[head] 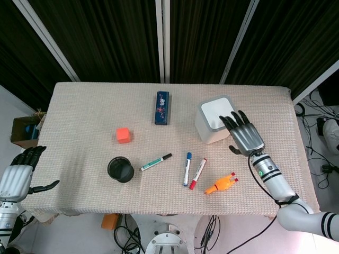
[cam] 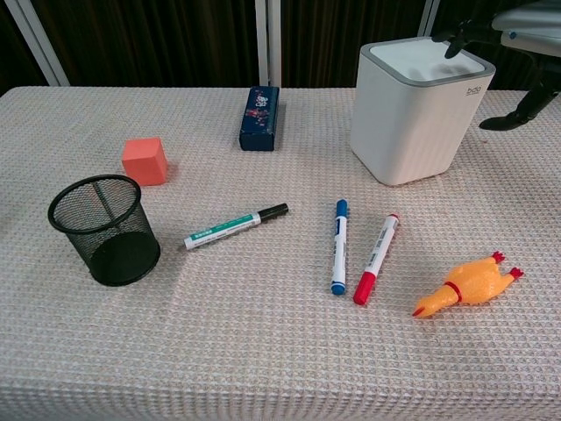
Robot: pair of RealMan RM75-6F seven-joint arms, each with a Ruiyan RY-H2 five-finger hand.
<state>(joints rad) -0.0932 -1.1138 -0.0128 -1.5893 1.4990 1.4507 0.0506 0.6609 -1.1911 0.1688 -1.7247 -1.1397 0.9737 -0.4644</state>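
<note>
Right hand [head: 244, 136] hovers spread and empty over the white bin [head: 213, 119] at the table's [head: 85, 111] right side. Left hand [head: 17, 173] (open too) idles off the edge. I'd wrap the bin's sides squarely, since it looks smooth.

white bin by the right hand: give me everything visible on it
The bin is a squarish white container with rounded corners, likely plastic, topped by a grey rim around a flat white lid. Small grey lettering sits near its upper right corner in the chest view. It stands upright on the woven tablecloth at the far right. The right robot hand, fingers spread, hangs over its right edge; contact cannot be told. Nothing else touches it.
</note>
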